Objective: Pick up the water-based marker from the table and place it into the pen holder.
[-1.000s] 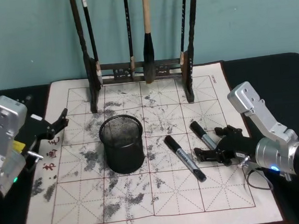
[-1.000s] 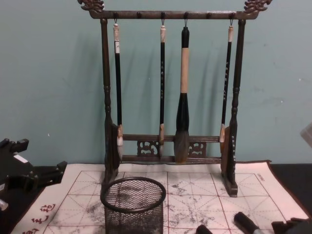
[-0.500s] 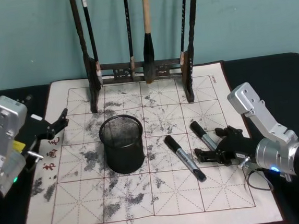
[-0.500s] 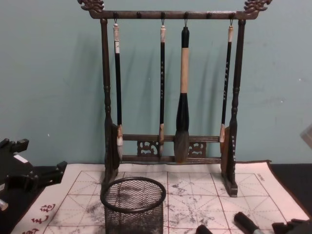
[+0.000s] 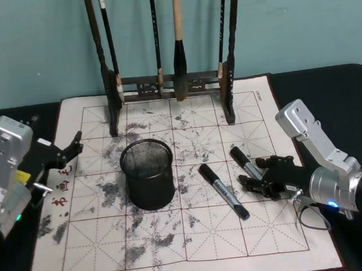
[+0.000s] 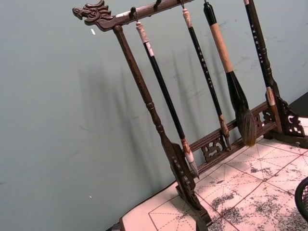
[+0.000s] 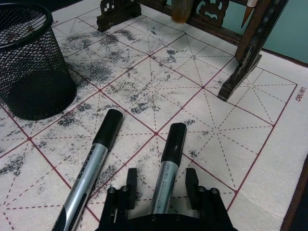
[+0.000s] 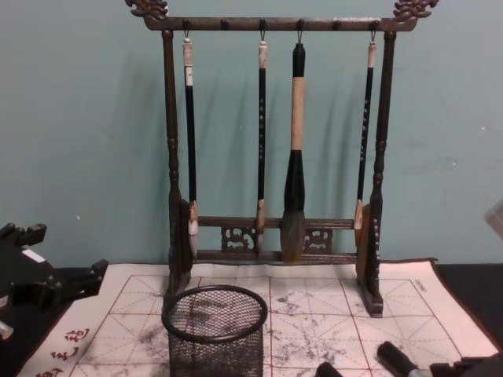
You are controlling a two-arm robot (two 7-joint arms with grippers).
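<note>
While right end effector (image 7: 161, 177), wide, straddles water-based marker (image 7: 171, 144): skewed closing could roll it leftward; left end effector (image 5: 60, 164) parked left, wide.

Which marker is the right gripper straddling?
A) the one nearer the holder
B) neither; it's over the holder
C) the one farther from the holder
C: the right gripper, open, has a finger on each side of the marker farther from the holder; the other marker lies free beside it. The left gripper is parked at the left.
</note>
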